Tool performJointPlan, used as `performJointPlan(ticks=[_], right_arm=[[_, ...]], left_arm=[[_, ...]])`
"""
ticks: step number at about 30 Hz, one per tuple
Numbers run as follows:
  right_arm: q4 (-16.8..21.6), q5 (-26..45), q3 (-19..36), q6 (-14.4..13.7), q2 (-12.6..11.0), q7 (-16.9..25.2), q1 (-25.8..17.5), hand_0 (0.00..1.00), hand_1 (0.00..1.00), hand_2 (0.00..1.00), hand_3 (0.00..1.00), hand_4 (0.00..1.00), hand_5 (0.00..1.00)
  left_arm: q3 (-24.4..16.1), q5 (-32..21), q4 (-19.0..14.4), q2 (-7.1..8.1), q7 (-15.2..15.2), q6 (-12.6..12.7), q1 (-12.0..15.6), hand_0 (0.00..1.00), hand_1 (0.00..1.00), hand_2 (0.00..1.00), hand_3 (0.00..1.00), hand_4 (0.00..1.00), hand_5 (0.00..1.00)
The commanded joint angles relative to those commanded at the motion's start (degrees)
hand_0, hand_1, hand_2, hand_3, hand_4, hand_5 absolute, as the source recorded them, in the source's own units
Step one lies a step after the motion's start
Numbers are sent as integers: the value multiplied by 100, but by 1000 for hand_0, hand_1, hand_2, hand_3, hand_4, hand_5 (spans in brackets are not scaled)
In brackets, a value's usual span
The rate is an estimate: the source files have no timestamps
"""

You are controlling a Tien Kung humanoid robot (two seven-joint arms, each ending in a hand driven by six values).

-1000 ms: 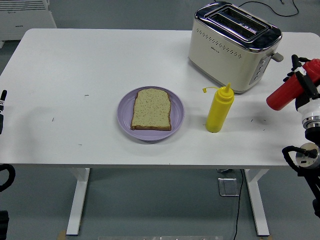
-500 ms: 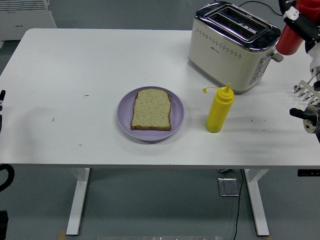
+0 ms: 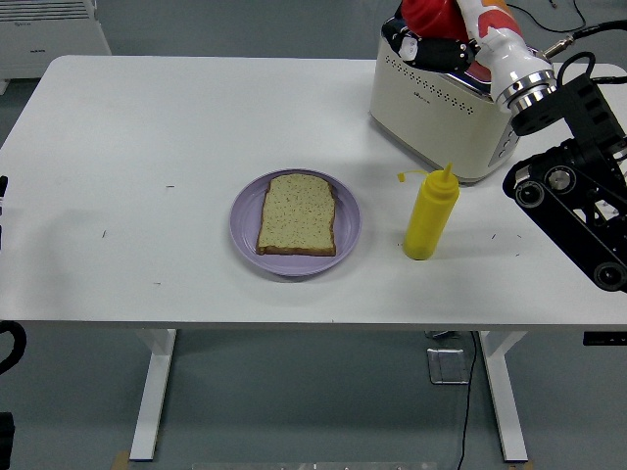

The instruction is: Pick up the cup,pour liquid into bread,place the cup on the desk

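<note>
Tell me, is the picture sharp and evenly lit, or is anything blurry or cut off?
Head view: even, soft light; bread and yellow bottle sharp, with faint shadows; the right hand with its red thing is cut off at the top edge.

A cream toaster [image 3: 441, 108] stands behind a yellow squeeze bottle [image 3: 430, 214] on the white table [image 3: 147, 127].

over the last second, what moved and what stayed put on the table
The right robot hand, shut on a red bottle, swung from the table's right edge up and leftward; it now sits over the toaster at the picture's top, with the forearm crossing in front of the toaster's right end. The left arm rests at the left edge. The bread, purple plate and yellow squeeze bottle stayed where they were.
</note>
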Motion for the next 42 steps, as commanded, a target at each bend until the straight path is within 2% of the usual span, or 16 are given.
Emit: performJointPlan(ticks=[3,5,10,12,18,24,30,32,40,42], right_arm=[[-198,-708,-603,422,36,-52,341,8,43,201,371,727,193],[-208,-1229,-991,574,54,-56,477,8,43,201,371,727,193],[-340,-2421,-1754,767,15,-42,796,7,42,199,371,717,187],[-407,-2777,-1868,794,-40,-34,886,7,42,199,371,717,187],[-555,-2777,-1686,858,-219,-73,1099,6,44,198,372,705,183],[-501,-2777,-1373,812,-163,-113,971,6,46,202,373,702,174],[-436,-2777,-1867,801,-171,-61,1005,9,47,206,377,697,157],[-434,-2777,-1785,778,-149,-59,967,12,49,210,380,692,131],[-363,-2777,-993,546,-176,-48,984,12,52,212,383,686,129],[-369,-2777,-1014,504,-187,-64,1001,12,52,212,383,686,129]], left_arm=[[1,-5,4,0,2,4,9,780,727,720,658,522,937],[1,-6,5,0,1,3,9,780,727,720,658,522,937],[-12,-2,2,0,-2,-3,0,780,727,720,657,522,937],[-20,-2,3,0,-3,-1,0,780,727,720,657,522,937],[-39,-2,3,0,-6,-2,1,780,727,720,657,521,938],[-30,-4,3,0,-6,-4,6,780,726,720,657,520,938],[-26,-3,2,0,-5,-3,9,779,727,719,656,520,938],[-20,-3,3,0,-4,-3,13,780,725,718,654,519,941],[-17,-2,3,0,-4,-1,27,778,725,718,654,519,941],[-14,-2,2,0,-5,-3,29,778,725,718,654,519,941]])
